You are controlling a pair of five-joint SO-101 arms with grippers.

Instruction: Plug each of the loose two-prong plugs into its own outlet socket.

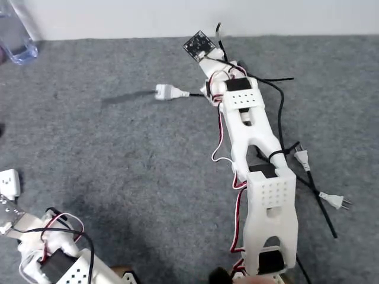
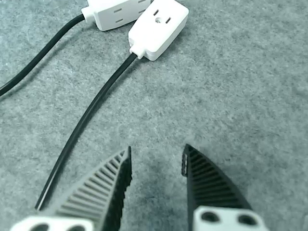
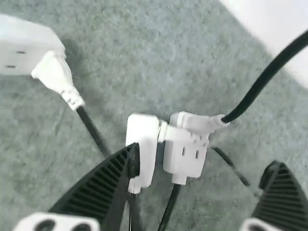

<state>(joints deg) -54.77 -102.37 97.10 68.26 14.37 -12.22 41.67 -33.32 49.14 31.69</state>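
Note:
My left gripper (image 2: 158, 149) is open above bare grey carpet, nothing between its fingers. Ahead of it lie two white outlet sockets (image 2: 159, 24) (image 2: 115, 9) on black cords. One white socket (image 1: 9, 183) sits at the left edge by the left arm (image 1: 53, 254). My right gripper (image 3: 206, 161) is open wide around a white socket with a plug in it (image 3: 185, 147); one finger (image 3: 110, 187) is above a white block (image 3: 142, 144) beside it. Another plug (image 3: 55, 77) sits in a socket (image 3: 21, 45) farther off. Two loose two-prong plugs (image 1: 302, 157) (image 1: 335, 201) lie right of the right arm (image 1: 254, 142).
A white plug (image 1: 166, 92) on a cord lies left of the right arm's wrist. Black cables (image 1: 281, 112) trail across the carpet on the right. A clear plastic container (image 1: 15, 41) stands at the far left corner, by the white wall (image 1: 118, 18).

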